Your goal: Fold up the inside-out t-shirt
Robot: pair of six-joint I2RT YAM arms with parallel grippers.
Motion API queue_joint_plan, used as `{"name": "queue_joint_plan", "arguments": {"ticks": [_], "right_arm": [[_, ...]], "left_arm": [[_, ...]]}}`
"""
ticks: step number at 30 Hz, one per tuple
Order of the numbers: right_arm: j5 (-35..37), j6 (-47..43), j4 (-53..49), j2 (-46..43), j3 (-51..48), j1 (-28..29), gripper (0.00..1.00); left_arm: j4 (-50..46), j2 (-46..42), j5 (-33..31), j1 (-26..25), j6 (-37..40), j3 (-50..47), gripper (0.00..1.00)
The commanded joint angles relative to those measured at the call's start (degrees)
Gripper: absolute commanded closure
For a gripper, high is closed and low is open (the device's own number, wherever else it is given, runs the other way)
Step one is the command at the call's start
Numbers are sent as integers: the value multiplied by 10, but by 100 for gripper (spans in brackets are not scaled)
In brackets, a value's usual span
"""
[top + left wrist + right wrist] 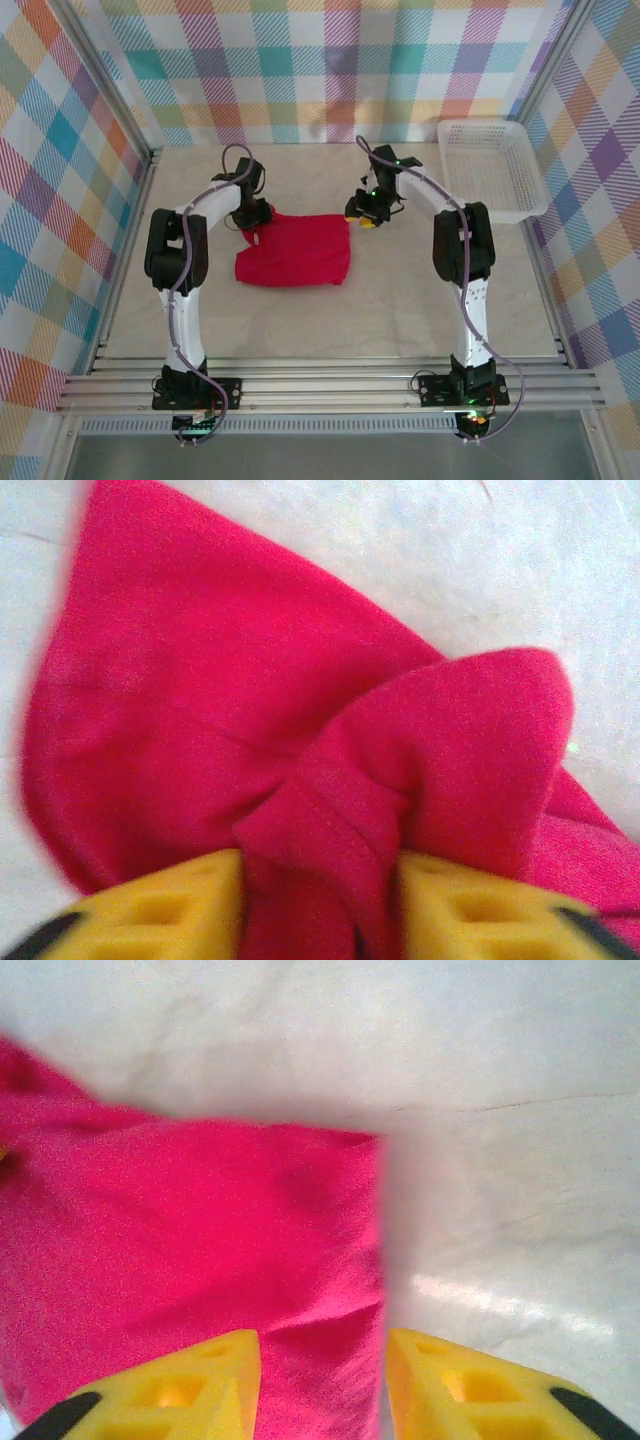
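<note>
The inside-out t-shirt (295, 250) lies as a red, roughly rectangular folded bundle on the table, left of centre. My left gripper (250, 215) is at its far left corner. In the left wrist view the yellow jaws stand apart, and my left gripper (320, 910) is open with a bunched hem of the t-shirt (200, 700) still between them. My right gripper (365, 215) hovers at the far right corner. In the right wrist view my right gripper (322, 1390) is open, with the t-shirt (180, 1240) edge lying loose between the fingers and a gap beside the right one.
A white mesh basket (490, 170) stands at the back right against the wall. Bare beige table (400, 300) stretches in front of and to the right of the shirt. Checked walls close in the left, back and right sides.
</note>
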Motion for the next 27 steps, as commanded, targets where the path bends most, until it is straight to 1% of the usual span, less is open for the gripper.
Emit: {"name": "queue_joint_plan", "arguments": {"ticks": [1, 3, 4, 6, 8, 9, 10, 11, 13, 16, 17, 18, 20, 21, 22, 23, 24, 27], "right_arm": [[-1, -7, -5, -58, -21, 6, 49], [-34, 4, 27, -83, -65, 9, 44], [-62, 16, 55, -96, -93, 15, 42], [-109, 42, 113, -113, -136, 31, 39], [-140, 76, 164, -115, -168, 50, 36], [-145, 89, 173, -109, -173, 56, 34], [-139, 99, 180, -103, -181, 63, 30], [-124, 103, 181, -97, -189, 69, 28], [-97, 107, 179, -91, -205, 72, 27], [-79, 105, 192, -94, -238, 72, 27], [-81, 105, 199, -95, -247, 72, 29], [-82, 105, 206, -96, -253, 71, 33], [-82, 103, 204, -98, -264, 71, 51], [-82, 98, 197, -101, -268, 72, 59], [-83, 92, 190, -107, -276, 72, 68], [-83, 89, 184, -118, -292, 73, 72], [-83, 89, 182, -129, -308, 74, 72], [-93, 101, 192, -175, -375, 97, 72]], "left_arm": [[-71, -89, -74, 3, 14, 5, 39], [-72, -136, -76, 2, 10, -33, 36], [-60, -164, -64, 1, 3, -58, 36], [-12, -223, -1, -3, -13, -130, 35], [75, -266, 93, -10, -45, -210, 33], [111, -271, 131, -14, -57, -238, 32], [134, -267, 153, -22, -65, -258, 31], [134, -254, 153, -31, -60, -267, 31], [115, -224, 123, -43, -46, -273, 32], [125, -187, 91, -45, -38, -293, 37], [125, -177, 77, -45, -35, -296, 41], [122, -168, 66, -45, -33, -294, 48], [100, -157, 32, -45, -31, -284, 71], [88, -157, 15, -45, -30, -279, 77], [75, -157, 2, -45, -29, -274, 80], [64, -157, -9, -45, -27, -265, 80], [55, -156, -16, -45, -25, -258, 79], [36, -142, -19, -49, -8, -223, 71]]}}
